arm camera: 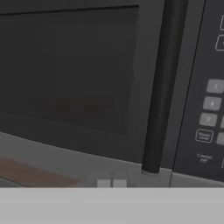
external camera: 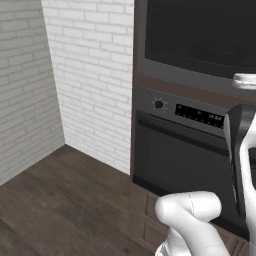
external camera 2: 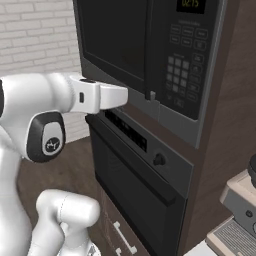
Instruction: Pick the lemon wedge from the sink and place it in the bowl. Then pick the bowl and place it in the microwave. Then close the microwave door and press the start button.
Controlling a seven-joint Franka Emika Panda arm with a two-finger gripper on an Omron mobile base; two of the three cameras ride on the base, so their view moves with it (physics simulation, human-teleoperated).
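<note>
Up close, the gripper (external camera 2: pixel 151 95) sits in the upper middle of the right base view with its jaws clenched on nothing, right at the lower edge of the microwave door (external camera 2: pixel 112 40), which is closed against the microwave (external camera 2: pixel 187 65). Below it sits the oven (external camera 2: pixel 135 185). At the hand view's right, the keypad (arm camera: pixel 210 109) shows.

I see the microwave door (external camera 2: pixel 117 42) black with a dark grey frame, the oven (external camera 2: pixel 135 185) dark grey, the brick wall (external camera: pixel 90 75) white, the floor (external camera: pixel 60 200) brown wood.
</note>
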